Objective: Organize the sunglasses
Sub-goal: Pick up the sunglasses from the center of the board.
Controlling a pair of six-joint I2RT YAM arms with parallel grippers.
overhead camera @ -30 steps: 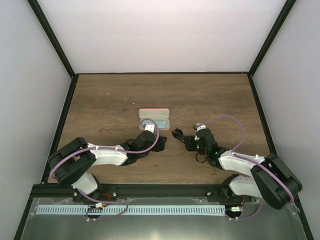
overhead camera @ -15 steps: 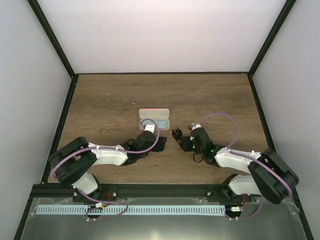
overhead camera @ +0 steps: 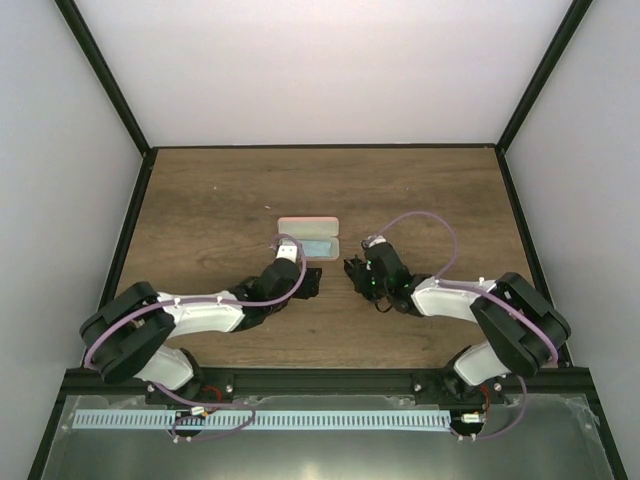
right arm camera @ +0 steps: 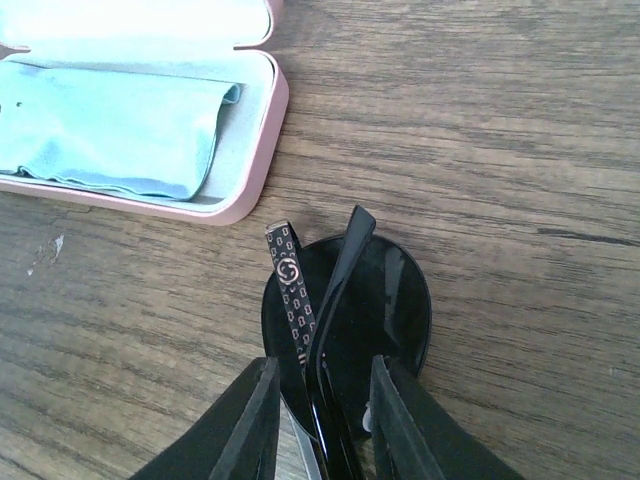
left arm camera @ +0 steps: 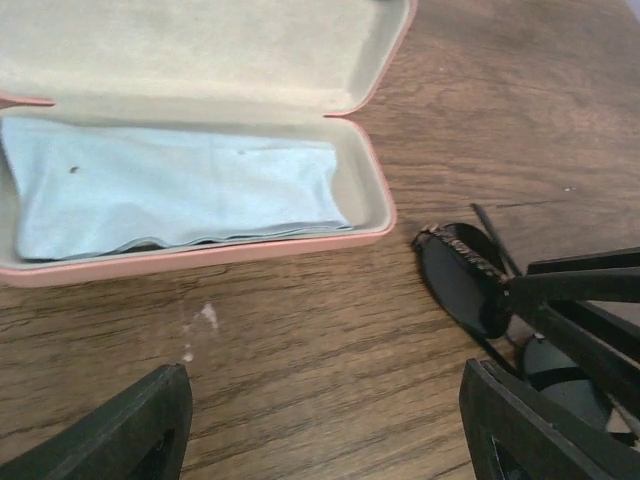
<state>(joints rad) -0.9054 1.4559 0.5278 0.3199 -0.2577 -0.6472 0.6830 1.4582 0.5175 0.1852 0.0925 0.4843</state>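
The sunglasses (overhead camera: 352,270) lie folded on the wooden table just right of the open pink case (overhead camera: 308,238). In the right wrist view a dark lens of the sunglasses (right arm camera: 390,300) shows, with the patterned temple arm crossing it. My right gripper (right arm camera: 322,375) has its fingers close on either side of the folded temples; whether they press on them I cannot tell. My left gripper (left arm camera: 325,420) stands open over bare wood in front of the case (left arm camera: 200,255), with the sunglasses (left arm camera: 460,285) to its right. A light blue cloth (left arm camera: 170,190) lies inside the case.
The case lid (left arm camera: 200,40) lies open away from the arms. The case's near right corner (right arm camera: 250,190) is a short way from the sunglasses. Dark rails (overhead camera: 120,230) border the table on the left and right.
The right arm has swung left and forward, bringing its gripper over the sunglasses. The left gripper has moved a little to the left, staying in front of the case. The sunglasses have stayed in place.
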